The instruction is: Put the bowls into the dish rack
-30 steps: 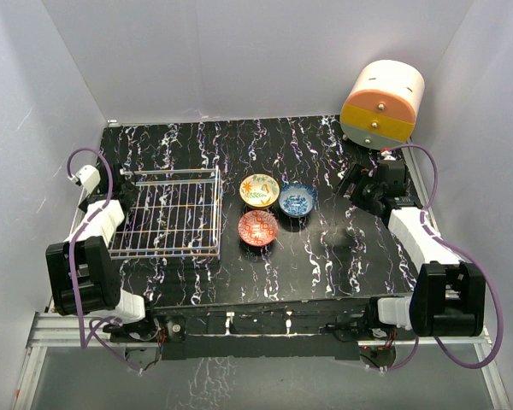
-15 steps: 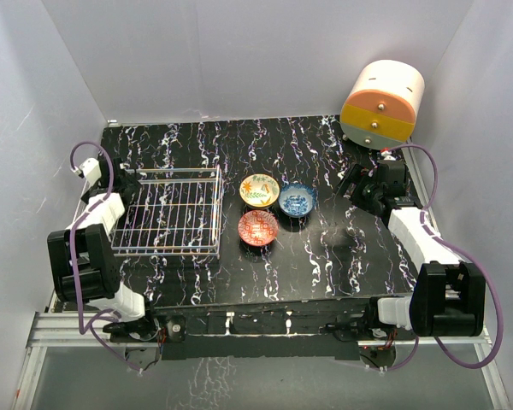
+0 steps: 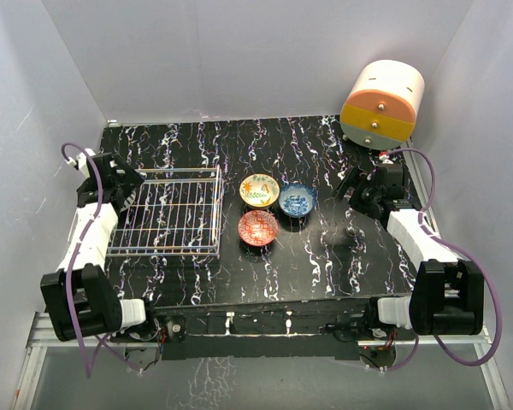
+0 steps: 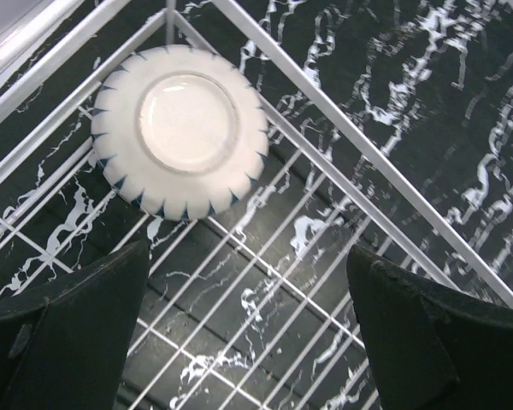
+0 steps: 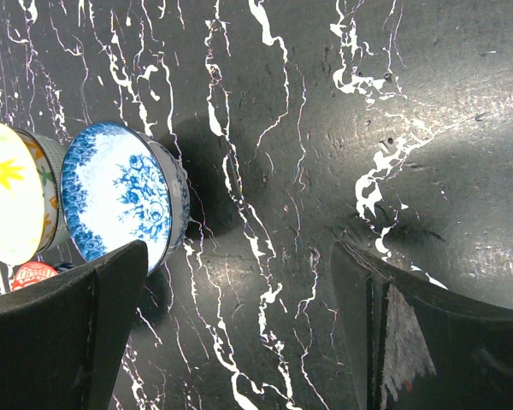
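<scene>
- The dish rack (image 3: 217,213) stands on the left part of the black marbled tabletop (image 3: 342,256). My left wrist view shows one bowl in it. This is a white bowl (image 4: 181,128) with small dark-blue points round its rim, turned bottom up, tucked into a corner where two side wires meet.
- From above, my left arm (image 3: 90,235) covers that far-left corner, so only part of the white bowl's rim shows there.
- The cream-and-orange drawer unit (image 3: 383,104) sits at the far right corner; what it holds does not show.
- Three bowls sit upright on the tabletop right of the rack. The yellow-floral bowl (image 3: 259,190) and the blue bowl (image 3: 297,200) are side by side, and I cannot tell whether their rims touch. The red bowl (image 3: 258,227) is nearer to me.
- A second ago my left wrist lay outside the rack's left wall; now the arm reaches farther back, with the left jaws over the corner. My right arm (image 3: 415,235) has barely shifted. The rack and the three bowls lie as before.
- My left jaws are released, fingers (image 4: 68,325) wide apart. The white bowl lies just beyond the tips, touching neither.
- My right jaws are released too, fingers (image 5: 60,342) spread over bare tabletop. The blue bowl lies off to one side, outside the gap.
</scene>
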`<state>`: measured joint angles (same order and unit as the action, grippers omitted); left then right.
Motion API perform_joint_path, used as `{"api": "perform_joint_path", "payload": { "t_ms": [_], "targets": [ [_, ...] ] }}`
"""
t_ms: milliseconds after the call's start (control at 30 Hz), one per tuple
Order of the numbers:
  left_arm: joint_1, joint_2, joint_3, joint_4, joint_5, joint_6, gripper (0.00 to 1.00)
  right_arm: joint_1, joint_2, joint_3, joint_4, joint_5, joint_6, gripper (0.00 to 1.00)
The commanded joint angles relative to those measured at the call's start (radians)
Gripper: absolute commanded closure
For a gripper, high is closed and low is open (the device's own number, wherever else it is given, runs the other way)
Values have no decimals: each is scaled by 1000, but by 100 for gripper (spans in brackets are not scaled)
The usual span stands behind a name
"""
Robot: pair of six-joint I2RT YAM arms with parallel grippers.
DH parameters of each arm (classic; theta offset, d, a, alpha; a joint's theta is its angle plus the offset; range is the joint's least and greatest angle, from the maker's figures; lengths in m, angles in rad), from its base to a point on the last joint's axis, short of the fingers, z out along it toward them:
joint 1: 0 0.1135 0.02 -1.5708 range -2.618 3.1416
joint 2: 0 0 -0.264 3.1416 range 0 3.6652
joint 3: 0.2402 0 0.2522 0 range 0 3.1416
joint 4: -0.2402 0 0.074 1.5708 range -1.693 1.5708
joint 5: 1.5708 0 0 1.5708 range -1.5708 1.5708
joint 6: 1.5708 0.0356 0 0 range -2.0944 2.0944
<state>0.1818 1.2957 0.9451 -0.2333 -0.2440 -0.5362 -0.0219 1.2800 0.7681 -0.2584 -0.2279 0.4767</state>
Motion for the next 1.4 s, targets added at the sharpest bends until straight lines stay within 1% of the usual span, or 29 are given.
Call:
{"api": "perform_joint_path", "payload": {
  "t_ms": [0,67,100,200,300,400,500,567,633,700,767,867,1167,1367],
  "targets": [
    [-5,-102,34,-110,166,84,3,-1,-35,6,48,-5,2,9],
    [-39,-175,24,-115,220,110,3,-1,-34,13,48,-1,13,8],
    [-92,-206,20,-112,219,120,3,-1,-33,16,47,-1,19,8],
    [-278,-292,30,-92,149,147,3,-1,-20,23,53,-2,33,8],
    [-448,-297,77,-99,132,169,3,-1,-9,28,57,-6,42,8],
    [-633,-275,104,-89,86,189,3,-1,-12,30,57,-10,45,8],
    [-868,-229,110,-46,-57,226,3,-1,-16,30,58,4,43,8],
    [-1040,-153,133,-29,-171,275,3,-1,-15,30,60,9,42,8],
    [-1183,-54,157,6,-276,335,4,-1,-10,32,62,12,42,8],
    [-1272,41,174,47,-327,382,4,-1,-8,34,61,11,42,8],
    [-1302,116,155,106,-305,400,5,-1,-9,36,58,12,42,7],
    [-1303,147,86,223,-259,406,6,-1,-16,36,57,15,39,7],
    [-1300,235,-27,393,-225,458,10,-1,2,18,76,1,41,7],
    [-1288,267,-50,406,-137,413,15,-3,0,11,79,11,37,7]
  ]
}}
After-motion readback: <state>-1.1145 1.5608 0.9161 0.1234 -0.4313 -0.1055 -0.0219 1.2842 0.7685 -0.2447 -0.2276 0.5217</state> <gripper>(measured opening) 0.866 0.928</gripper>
